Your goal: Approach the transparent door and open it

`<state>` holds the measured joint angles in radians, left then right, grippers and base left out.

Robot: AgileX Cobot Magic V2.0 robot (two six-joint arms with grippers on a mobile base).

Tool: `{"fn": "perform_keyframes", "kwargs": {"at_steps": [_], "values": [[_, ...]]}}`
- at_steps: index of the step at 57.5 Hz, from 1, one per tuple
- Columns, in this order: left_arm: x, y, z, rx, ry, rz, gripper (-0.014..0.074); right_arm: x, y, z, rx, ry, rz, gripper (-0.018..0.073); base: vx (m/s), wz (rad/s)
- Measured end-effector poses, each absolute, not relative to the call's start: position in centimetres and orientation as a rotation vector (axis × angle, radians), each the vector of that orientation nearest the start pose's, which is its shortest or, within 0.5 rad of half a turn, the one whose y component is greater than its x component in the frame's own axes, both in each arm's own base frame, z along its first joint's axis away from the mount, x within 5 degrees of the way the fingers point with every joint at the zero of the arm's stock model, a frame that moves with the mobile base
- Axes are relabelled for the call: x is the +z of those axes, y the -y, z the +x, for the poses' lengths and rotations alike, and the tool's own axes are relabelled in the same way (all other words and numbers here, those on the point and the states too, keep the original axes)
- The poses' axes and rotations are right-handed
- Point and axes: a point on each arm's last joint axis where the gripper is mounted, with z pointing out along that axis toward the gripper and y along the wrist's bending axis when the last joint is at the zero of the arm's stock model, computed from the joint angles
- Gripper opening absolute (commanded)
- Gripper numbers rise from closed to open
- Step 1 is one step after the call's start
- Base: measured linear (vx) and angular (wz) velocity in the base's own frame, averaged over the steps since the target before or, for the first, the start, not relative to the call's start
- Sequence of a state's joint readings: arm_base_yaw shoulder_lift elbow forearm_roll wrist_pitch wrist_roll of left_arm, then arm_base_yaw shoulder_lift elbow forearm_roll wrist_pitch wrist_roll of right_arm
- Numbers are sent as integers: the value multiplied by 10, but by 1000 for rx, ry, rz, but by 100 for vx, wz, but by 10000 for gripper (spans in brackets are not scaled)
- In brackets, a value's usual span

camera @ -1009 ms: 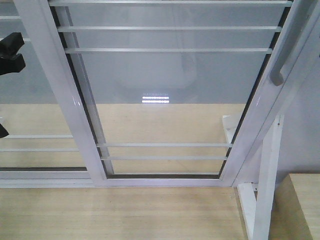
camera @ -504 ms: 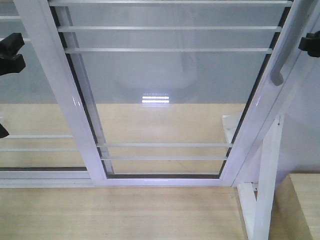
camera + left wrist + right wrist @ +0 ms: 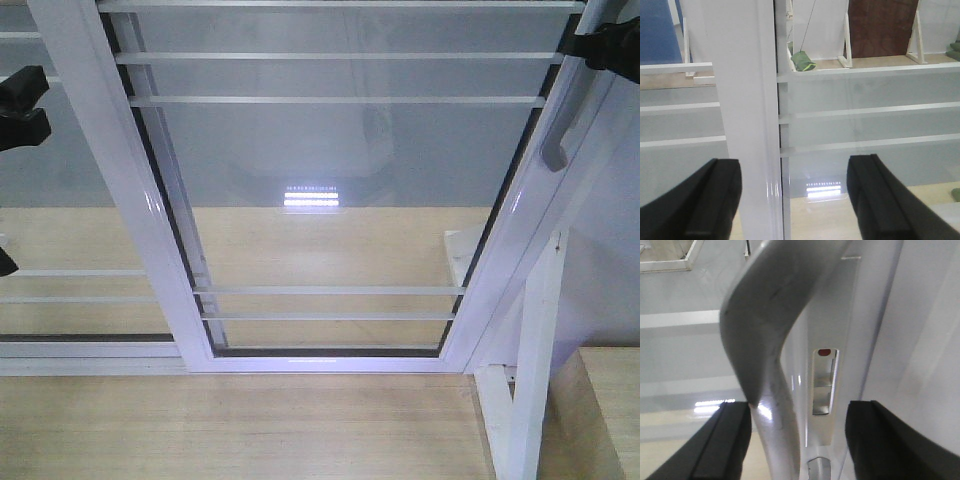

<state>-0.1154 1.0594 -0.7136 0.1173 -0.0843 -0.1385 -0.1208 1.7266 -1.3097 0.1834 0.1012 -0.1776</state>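
Where the front view is concerned, the transparent door (image 3: 340, 200) fills the middle of the frame. It is clear glass in a white frame crossed by thin white bars, and its curved grey handle (image 3: 565, 110) is on the right-hand stile. The right gripper (image 3: 610, 45) sits at the top of that handle. In the right wrist view its jaws are spread, with one black finger (image 3: 730, 440) to each side of the handle. Whether the left-hand finger touches the tube is uncertain, as the view is close and blurred. A narrow slot (image 3: 822, 382) in the stile beside the handle holds a small red mark at its top.

The left gripper (image 3: 22, 105) is at the far left, before the handle-less barred panel (image 3: 60, 290). Its jaws are likewise released, and a white upright (image 3: 747, 100) shows between the fingers.

The floor (image 3: 250, 420) is pale wood. A white braced post (image 3: 530, 380) stands at lower right beside a pale wooden block (image 3: 605, 410). Beyond the glass lie a green bundle (image 3: 802, 61), a brown board (image 3: 882, 27) and a blue board (image 3: 657, 30).
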Motion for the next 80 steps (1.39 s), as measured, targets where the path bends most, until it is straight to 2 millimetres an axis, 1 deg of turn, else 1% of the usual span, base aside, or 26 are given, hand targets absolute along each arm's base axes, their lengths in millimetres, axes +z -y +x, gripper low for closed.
{"fn": "perform_keyframes", "kwargs": {"at_steps": [8,14,19,23,28,34,44,80], "values": [[329,28,231,-109,-1745,89,567,290,43,418,-48,-2002,100,363,0,0],[329,28,231,-109,-1745,89,567,285,36,422,-40,-2008,81,270,0,0],[329,28,231,-109,-1745,89,567,284,32,423,-50,-2009,47,150,0,0],[329,28,231,-109,-1745,89,567,284,28,424,-50,-2009,30,78,0,0],[329,28,231,-109,-1745,89,567,284,22,424,-45,-2008,9,25,0,0],[329,28,231,-109,-1746,89,567,284,14,425,-37,-2006,-15,13,0,0],[329,28,231,-109,-1747,89,566,284,-6,425,-10,-2003,-65,17,0,-1],[329,28,231,-108,-1752,89,566,284,-94,417,134,-1967,-249,20,0,0]]}}
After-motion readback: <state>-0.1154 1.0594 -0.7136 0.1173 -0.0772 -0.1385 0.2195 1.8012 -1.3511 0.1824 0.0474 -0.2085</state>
